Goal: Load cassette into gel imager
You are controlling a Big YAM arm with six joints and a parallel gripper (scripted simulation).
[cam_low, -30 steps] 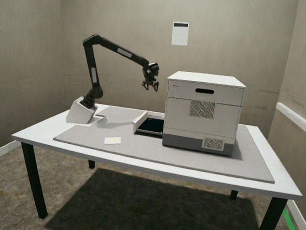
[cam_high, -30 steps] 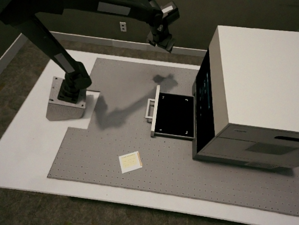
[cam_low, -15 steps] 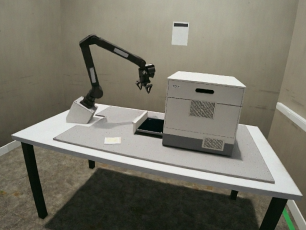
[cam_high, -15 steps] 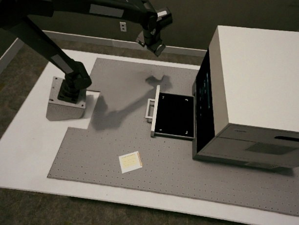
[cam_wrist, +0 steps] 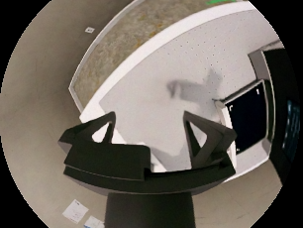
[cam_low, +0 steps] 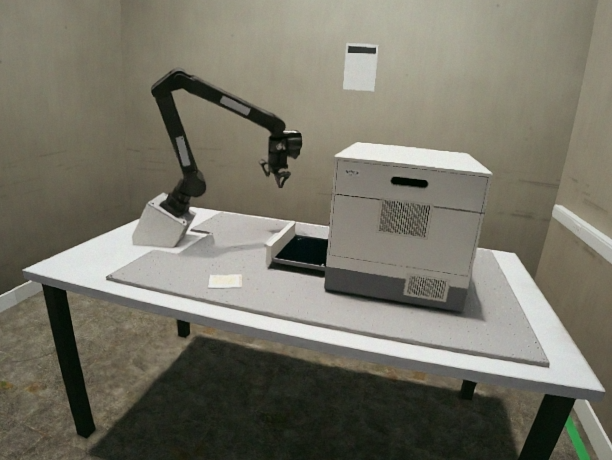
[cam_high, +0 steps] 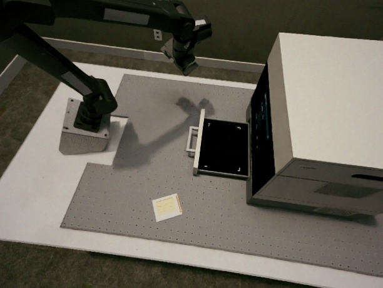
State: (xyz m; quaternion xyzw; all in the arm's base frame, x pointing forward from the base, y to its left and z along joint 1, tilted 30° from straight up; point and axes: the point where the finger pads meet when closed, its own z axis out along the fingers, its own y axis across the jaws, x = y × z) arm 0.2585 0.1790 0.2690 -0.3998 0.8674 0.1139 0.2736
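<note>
The finished cassette point(cam_high: 167, 206), a flat white square with a pale yellow gel and an orange edge, lies on the grey perforated mat near the front; it also shows in the exterior view point(cam_low: 225, 281). The gel imager point(cam_high: 319, 125) point(cam_low: 407, 225) is a large white box at the right. Its drawer point(cam_high: 223, 147) stands pulled out to the left, with black glass, four white corner marks and a white handle point(cam_high: 191, 139). The glass is bare. My gripper point(cam_high: 184, 67) point(cam_low: 278, 179) is open and empty, high above the mat behind the drawer. In the wrist view the fingers stand wide apart.
The arm's base block point(cam_high: 84, 133) stands at the mat's left notch. The mat lies on a white table top point(cam_low: 310, 320). The imager fills the right side of the mat.
</note>
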